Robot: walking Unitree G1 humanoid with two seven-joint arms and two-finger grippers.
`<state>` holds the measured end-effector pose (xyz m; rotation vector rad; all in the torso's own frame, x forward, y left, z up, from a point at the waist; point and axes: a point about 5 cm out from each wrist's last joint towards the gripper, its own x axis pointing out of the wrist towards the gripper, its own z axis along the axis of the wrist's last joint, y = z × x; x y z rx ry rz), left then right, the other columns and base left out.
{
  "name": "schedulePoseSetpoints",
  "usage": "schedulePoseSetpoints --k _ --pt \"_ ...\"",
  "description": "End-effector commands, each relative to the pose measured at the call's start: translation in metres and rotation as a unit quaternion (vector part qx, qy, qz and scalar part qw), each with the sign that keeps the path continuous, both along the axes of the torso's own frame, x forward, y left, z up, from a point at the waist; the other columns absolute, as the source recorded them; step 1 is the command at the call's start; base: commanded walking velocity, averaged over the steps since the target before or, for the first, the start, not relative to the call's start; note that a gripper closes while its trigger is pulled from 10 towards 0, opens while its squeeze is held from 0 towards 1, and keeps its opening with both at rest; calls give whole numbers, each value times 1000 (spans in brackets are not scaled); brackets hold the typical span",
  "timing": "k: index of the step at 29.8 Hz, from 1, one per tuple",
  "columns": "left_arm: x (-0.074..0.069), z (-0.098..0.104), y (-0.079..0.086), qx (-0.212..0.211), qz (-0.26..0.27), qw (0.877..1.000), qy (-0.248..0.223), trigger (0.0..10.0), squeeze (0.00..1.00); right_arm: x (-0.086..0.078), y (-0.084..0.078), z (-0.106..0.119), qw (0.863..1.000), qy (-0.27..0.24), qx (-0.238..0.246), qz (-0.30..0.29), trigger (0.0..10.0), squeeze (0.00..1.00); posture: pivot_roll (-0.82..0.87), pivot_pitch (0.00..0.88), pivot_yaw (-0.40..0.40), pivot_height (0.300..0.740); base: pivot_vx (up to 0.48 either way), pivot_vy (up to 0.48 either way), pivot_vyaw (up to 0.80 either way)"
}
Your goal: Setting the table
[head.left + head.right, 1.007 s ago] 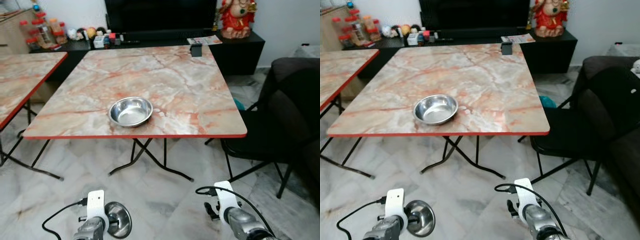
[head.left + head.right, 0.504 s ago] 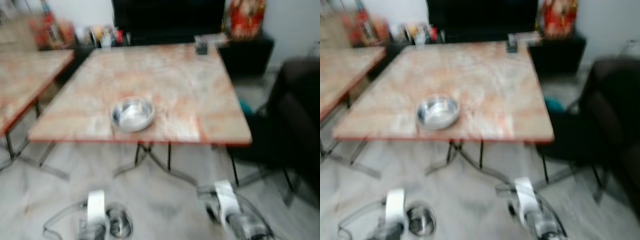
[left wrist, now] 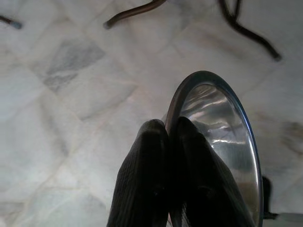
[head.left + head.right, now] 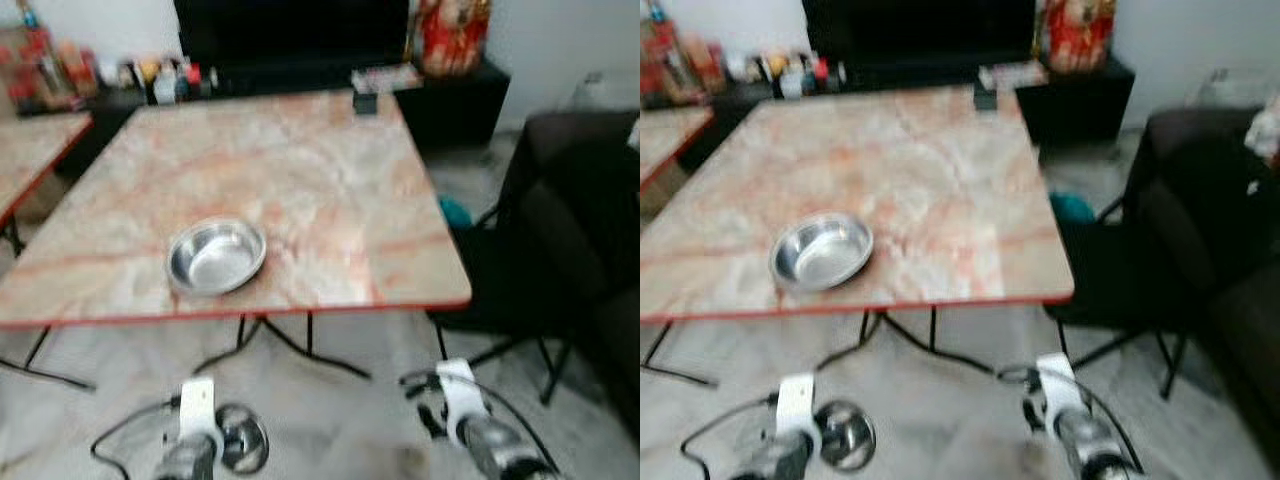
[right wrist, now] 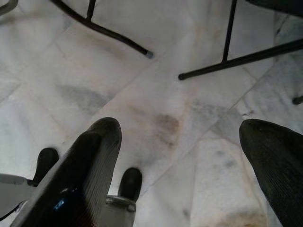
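Carrying a second steel bowl (image 4: 243, 440) toward the desk (image 4: 300, 170) is judged to be the step in hand.

Left eye view, slightly blurred: a marble-pattern folding desk with a red edge is seen ahead, with one steel bowl on the desk (image 4: 215, 256) near its front edge, left of centre. A small dark object (image 4: 365, 101) sits at the far edge. A black chair (image 4: 510, 280) stands at the desk's right side, a dark TV cabinet (image 4: 300, 75) with bottles and a red figurine (image 4: 445, 35) behind. The left gripper (image 4: 215, 445) is held low over the marble floor (image 4: 330, 420), the carried bowl at its tip; the right gripper (image 4: 432, 418) is low on the right.

Right eye view: same scene; a second desk edge (image 4: 665, 135) is seen at far left.

Left wrist view: the two black fingers (image 3: 151, 179) are pressed together, pinching the rim of the carried bowl (image 3: 222, 137), which is tilted on edge above the floor tiles.

Right wrist view: the jaws are spread wide, nothing between the fingers (image 5: 90, 161); floor and chair legs (image 5: 236, 56) are seen beyond.

Next move, as judged: the desk must be closed on, the left arm raised above its surface, and the bowl levelled and set down apart from the first bowl.
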<state>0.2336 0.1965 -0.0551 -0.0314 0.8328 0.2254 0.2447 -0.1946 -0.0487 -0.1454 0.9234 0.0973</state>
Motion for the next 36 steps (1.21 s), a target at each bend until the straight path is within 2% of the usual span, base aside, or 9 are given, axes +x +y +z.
schedulePoseSetpoints --k 1,14,16,17,18,19,29,32,36 --pt "-6 -3 9 36 10 999 23 10000 0 0 7 -1 1000 3 9 4 10000 0 -79 30 37 740 0 0 0" --pt "-10 0 16 108 117 987 5 10000 0 0 8 -1 1000 4 11 7 10000 0 -71 32 35 740 0 0 0" --pt "0 21 58 148 163 975 -31 10000 0 0 8 -1 1000 4 11 7 10000 0 -60 35 33 740 0 0 0" --pt "0 21 58 148 163 975 -31 10000 0 0 8 -1 1000 4 11 7 10000 0 -60 35 33 740 0 0 0" --pt "6 40 88 178 197 962 -71 10000 0 0 8 -1 1000 5 10 9 10000 0 -54 37 31 740 0 0 0" --pt "6 45 94 185 206 957 -82 10000 0 0 8 -1 1000 6 10 9 10000 0 -54 37 31 740 0 0 0" --pt "8 89 112 257 236 920 -176 10000 0 0 6 -1 1000 7 9 13 10000 0 -42 38 25 740 0 0 0" --pt "9 115 111 296 237 897 -229 10000 0 0 6 -1 1000 7 9 13 10000 0 -42 38 25 740 0 0 0" --pt "7 168 111 353 263 843 -309 10000 0 0 6 -1 1000 7 9 14 10000 0 -34 41 21 740 0 0 0"
